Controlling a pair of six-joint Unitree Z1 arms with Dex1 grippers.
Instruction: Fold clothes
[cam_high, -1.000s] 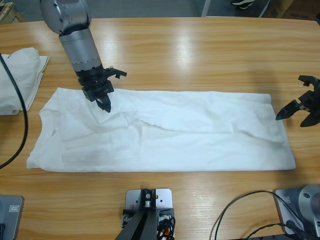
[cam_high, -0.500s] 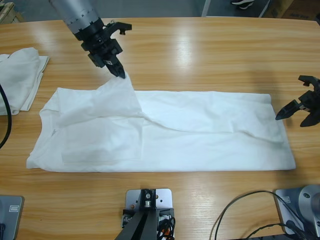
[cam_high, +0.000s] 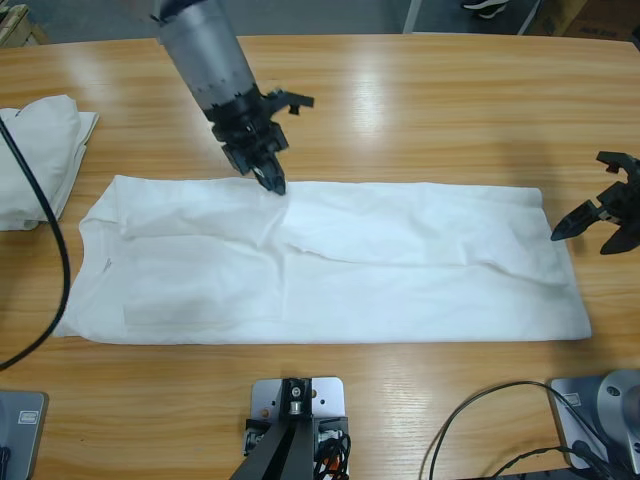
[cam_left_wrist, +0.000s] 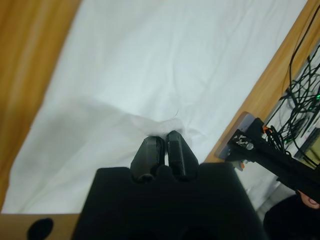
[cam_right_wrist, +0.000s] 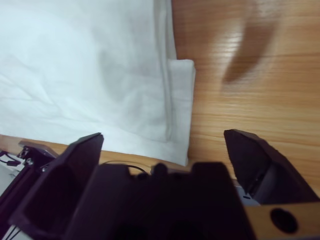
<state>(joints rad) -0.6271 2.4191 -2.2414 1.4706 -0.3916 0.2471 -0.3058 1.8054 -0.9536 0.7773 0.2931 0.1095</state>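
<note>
Shirt (cam_high: 330, 265) lay flat across the table (cam_high: 420, 110), soft and limp: your left end effector (cam_high: 272, 180) was pinching its far edge, right end effector (cam_high: 600, 218) spread beside the hem.

Long wooden table (cam_high: 420, 90), glossy grain running lengthwise. A white shirt (cam_high: 400, 270) lies spread flat across its middle, long side parallel to the near edge. A second, folded white garment (cam_high: 35, 155) rests at the left edge, apart from the first. A black cable (cam_high: 55, 260) crosses the left end.
</note>
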